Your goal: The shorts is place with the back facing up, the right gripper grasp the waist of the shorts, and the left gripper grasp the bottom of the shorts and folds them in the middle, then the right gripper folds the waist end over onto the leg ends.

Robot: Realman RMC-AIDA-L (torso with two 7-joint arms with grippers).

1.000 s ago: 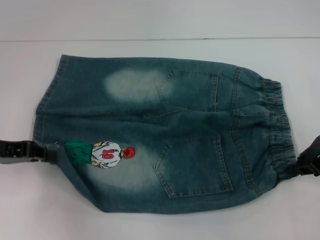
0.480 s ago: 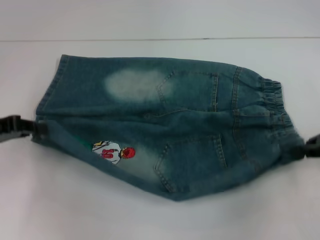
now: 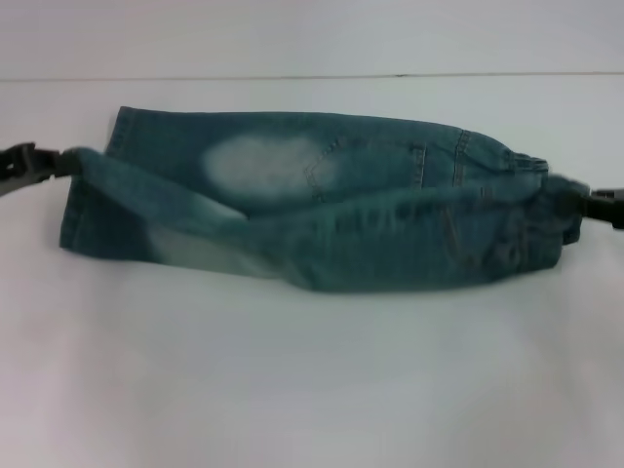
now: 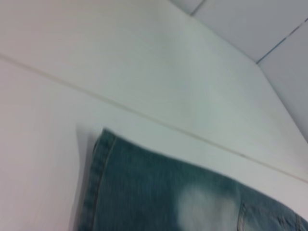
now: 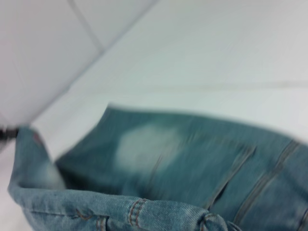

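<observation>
The faded denim shorts (image 3: 292,166) lie lengthwise across the white table, leg ends to the left and waist to the right. The near half is lifted and stretched in a taut band (image 3: 390,239) over the far half, hiding the cartoon print. My left gripper (image 3: 57,162) is shut on the bottom of the shorts at the raised near hem. My right gripper (image 3: 582,202) is shut on the waist of the shorts at the near end of the ruffled band. The far hem (image 4: 96,183) and pale patch (image 5: 144,147) rest flat on the table.
The white table (image 3: 312,380) spreads bare in front of the shorts. A thin seam (image 3: 292,76) runs across the back of the table top. Tile joints (image 4: 279,45) show on the wall behind.
Both grippers have risen and moved toward the back, carrying the near edge of the shorts up and over the far half. The near pocket and the number 10 print have rolled out of sight.
</observation>
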